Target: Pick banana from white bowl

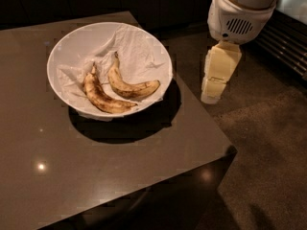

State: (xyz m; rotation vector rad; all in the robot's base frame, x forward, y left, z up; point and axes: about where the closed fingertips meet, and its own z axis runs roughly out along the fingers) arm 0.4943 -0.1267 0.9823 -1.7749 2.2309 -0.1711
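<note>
A wide white bowl [67,47] lined with crumpled white paper stands on a brown table. Two bananas lie in it side by side. The banana [129,84] on the right is yellower and smoother, with a dark stem pointing away and a brownish tip. A browner, speckled banana [100,97] lies left of it. My gripper [214,87] hangs from the white arm to the right of the bowl, beyond the table's right edge and above the floor. It holds nothing that I can see.
The brown table [110,176] has its right edge just left of the gripper and its near corner at the lower right. Speckled floor [268,143] lies to the right. A dark slatted panel [288,47] runs along the far right.
</note>
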